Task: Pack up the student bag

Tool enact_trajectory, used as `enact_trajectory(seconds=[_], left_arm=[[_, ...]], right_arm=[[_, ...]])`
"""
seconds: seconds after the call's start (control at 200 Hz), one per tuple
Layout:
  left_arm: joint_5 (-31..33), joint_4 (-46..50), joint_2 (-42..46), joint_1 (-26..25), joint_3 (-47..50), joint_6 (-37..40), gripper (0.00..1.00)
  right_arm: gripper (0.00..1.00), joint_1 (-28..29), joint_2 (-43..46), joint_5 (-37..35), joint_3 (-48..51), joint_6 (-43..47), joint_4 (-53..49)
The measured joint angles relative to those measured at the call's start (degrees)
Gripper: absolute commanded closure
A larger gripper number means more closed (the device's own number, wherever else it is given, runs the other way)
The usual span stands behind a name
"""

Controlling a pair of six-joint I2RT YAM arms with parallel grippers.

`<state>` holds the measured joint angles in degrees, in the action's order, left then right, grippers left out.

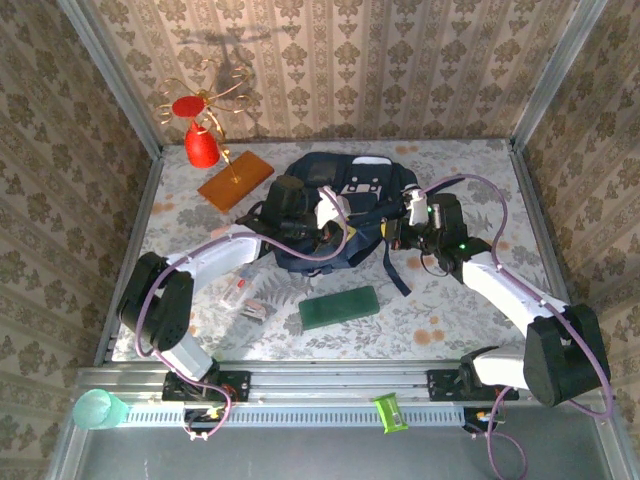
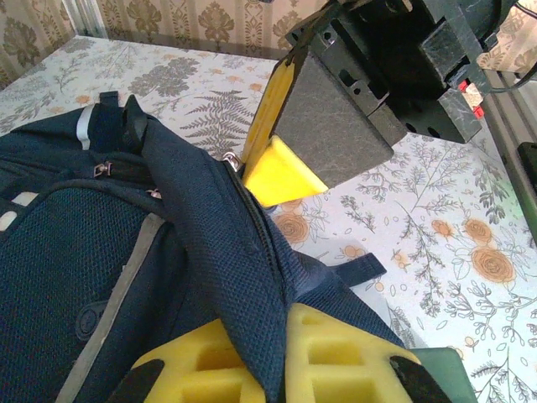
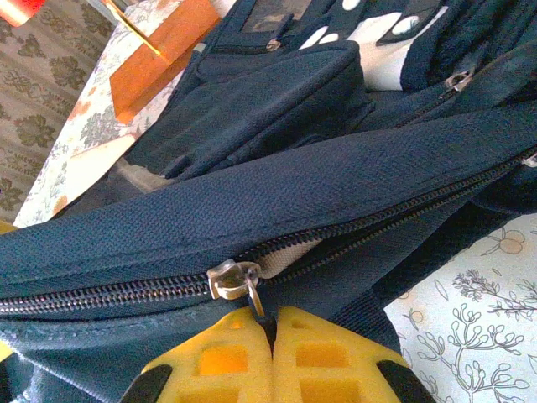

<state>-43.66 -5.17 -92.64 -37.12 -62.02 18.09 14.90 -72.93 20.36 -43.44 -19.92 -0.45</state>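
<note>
Across one student bag [image 1: 310, 170], left claw [image 2: 273, 369] pinches its fabric, right claw [image 3: 273, 353] pinches one zipper pull [image 3: 239, 281].

Left arm [image 1: 215, 255]: I see it bent at the elbow, forearm reaching forward and inward.
Left gripper [image 2: 268, 374]: my yellow pads are clamped on a fold of the student bag [image 2: 84, 277], which rises between them.
Right arm [image 1: 500, 285]: bent likewise, forearm angled inward toward the left gripper.
Right gripper [image 3: 273, 361]: pads pressed flat together, pinching the zip pull [image 3: 252, 298] at their tips.
Spacing: the right gripper sits just to the right of the left gripper, near it but apart.
</note>
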Motion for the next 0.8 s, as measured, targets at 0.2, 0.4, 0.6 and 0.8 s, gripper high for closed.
enact_trajectory(seconds=[0.2,0.4,0.6,0.8], left_arm=[[0.0,0.3,-0.4,0.0,0.0,1.1,1.00],[0.1,1.8,-1.4,-0.3,-0.7,2.1,1.00],[0.7,3.1,-2.6,-1.0,-1.2,2.8,1.00],[1.1,3.4,-3.1,-1.2,-1.4,3.4,1.00]], right_arm=[[1.00,-0.6,1.6,4.4,2.1,5.4,1.3],[1.00,0.3,4.8,6.3,3.8,8.7,0.2],[1.00,3.5,4.7,8.7,3.8,9.5,0.4],[1.00,4.5,4.0,7.2,2.8,9.3,-1.1]])
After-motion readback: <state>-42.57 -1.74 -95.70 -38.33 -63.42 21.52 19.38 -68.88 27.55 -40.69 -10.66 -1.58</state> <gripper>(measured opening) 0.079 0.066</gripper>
